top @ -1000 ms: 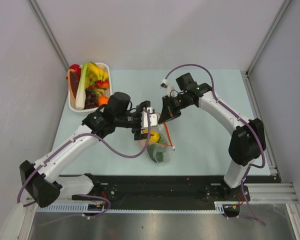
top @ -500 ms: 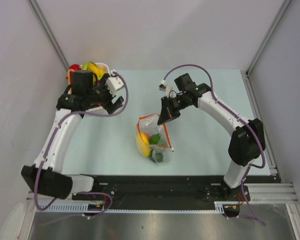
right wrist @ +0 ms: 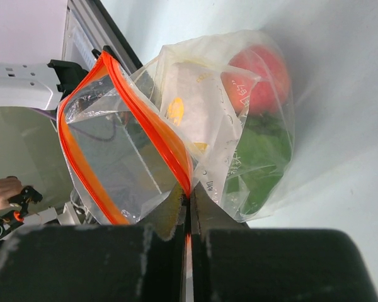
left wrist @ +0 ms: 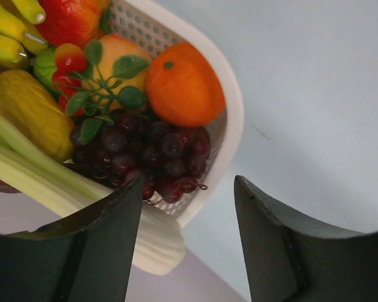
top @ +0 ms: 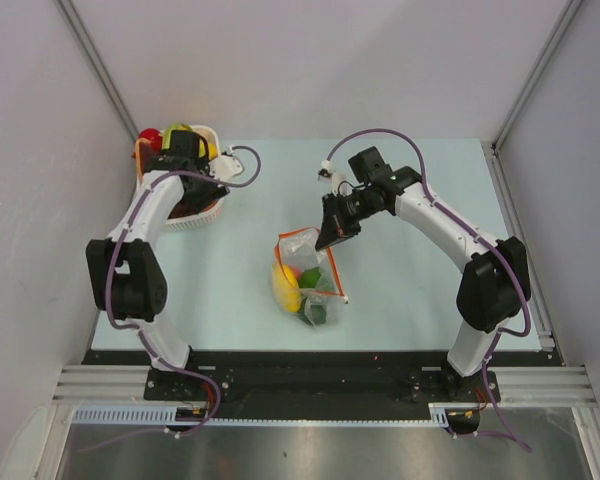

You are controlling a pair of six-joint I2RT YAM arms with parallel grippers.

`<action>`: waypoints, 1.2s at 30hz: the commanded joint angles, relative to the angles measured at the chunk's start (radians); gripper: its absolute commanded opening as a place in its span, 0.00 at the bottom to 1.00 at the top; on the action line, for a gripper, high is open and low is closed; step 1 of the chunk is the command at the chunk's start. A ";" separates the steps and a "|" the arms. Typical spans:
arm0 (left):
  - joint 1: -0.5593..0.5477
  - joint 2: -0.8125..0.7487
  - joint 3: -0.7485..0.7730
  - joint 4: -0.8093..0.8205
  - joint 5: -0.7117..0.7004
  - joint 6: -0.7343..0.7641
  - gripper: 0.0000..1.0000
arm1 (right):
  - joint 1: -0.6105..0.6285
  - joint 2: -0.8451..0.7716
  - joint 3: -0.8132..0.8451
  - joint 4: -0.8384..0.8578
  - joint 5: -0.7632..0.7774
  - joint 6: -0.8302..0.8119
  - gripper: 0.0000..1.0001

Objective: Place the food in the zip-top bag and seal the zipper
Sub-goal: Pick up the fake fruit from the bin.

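Left gripper (left wrist: 189,184): jaws spread wide, nothing between them. It hangs over the white basket (left wrist: 232,123), which sits at the upper left of the top view. The wrist camera looks between the 2 fingers (left wrist: 94,251) at the basket's rounded corner.

Just past the fingers is the purple grape bunch (left wrist: 145,154). It touches the orange round one (left wrist: 184,91) above it and lies against the long green-white stalk (left wrist: 44,179) at lower left. The stalk's pale end sticks past the rim at the bottom of the frame. A yellow lumpy piece (left wrist: 31,116) lies beside the stalk, and a leafy green sprig (left wrist: 107,94) lies over the top of the pile. Bananas (left wrist: 9,28) and a red fruit (left wrist: 72,19) sit at the top left.

Right gripper (right wrist: 189,202): clamped shut on the zipper (right wrist: 152,126), pinching it at 1 end of the mouth.

The zip-top bag (top: 307,285) lies on the table (top: 420,290) at the centre of the top view, well apart from the basket. Its mouth points toward the top of the frame and gapes open (the orange-red strip forms a wide loop in the right wrist view).

3 pieces are visible inside the bag: a red round piece (right wrist: 258,78), a green leafy piece (right wrist: 258,151) and a yellow piece (top: 283,285). All 3 sit at the closed end. I can't make out the slider tab.
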 commanded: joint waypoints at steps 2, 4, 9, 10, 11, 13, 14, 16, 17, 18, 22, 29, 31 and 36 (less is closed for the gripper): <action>0.008 0.052 0.069 -0.001 -0.152 0.251 0.59 | 0.006 0.011 0.037 -0.003 -0.002 -0.015 0.00; 0.008 0.086 0.085 -0.022 -0.177 0.287 0.58 | 0.005 0.013 0.039 -0.003 -0.002 -0.015 0.00; 0.008 0.124 0.079 -0.057 -0.266 0.393 0.75 | 0.005 0.024 0.040 -0.003 -0.005 -0.012 0.00; 0.008 0.123 0.065 -0.047 -0.277 0.422 0.77 | 0.005 0.024 0.040 -0.003 -0.007 -0.012 0.00; 0.008 0.118 0.031 -0.019 -0.298 0.436 0.76 | 0.003 0.025 0.040 -0.005 -0.007 -0.012 0.00; 0.008 0.115 -0.003 0.005 -0.314 0.465 0.75 | 0.003 0.028 0.040 -0.003 -0.007 -0.010 0.00; 0.009 0.119 -0.007 0.009 -0.335 0.471 0.74 | 0.002 0.027 0.040 -0.003 -0.006 -0.010 0.00; 0.009 0.129 -0.016 0.021 -0.347 0.485 0.73 | 0.000 0.028 0.039 -0.005 -0.002 -0.010 0.00; 0.011 0.133 -0.017 0.027 -0.352 0.487 0.73 | -0.002 0.030 0.037 -0.005 -0.002 -0.012 0.00; 0.011 0.136 -0.017 0.032 -0.355 0.494 0.73 | -0.003 0.033 0.037 -0.003 0.004 -0.012 0.00; 0.014 0.150 -0.020 0.076 -0.378 0.534 0.63 | -0.012 0.042 0.033 -0.003 0.013 -0.005 0.00; 0.009 0.144 0.010 0.053 -0.355 0.556 0.27 | -0.025 0.054 0.037 0.001 0.011 0.011 0.00; 0.006 0.132 0.013 0.042 -0.340 0.553 0.15 | -0.025 0.054 0.037 0.003 0.013 0.011 0.00; -0.006 0.084 0.039 0.009 -0.272 0.508 0.00 | -0.025 0.056 0.037 0.004 0.014 0.013 0.00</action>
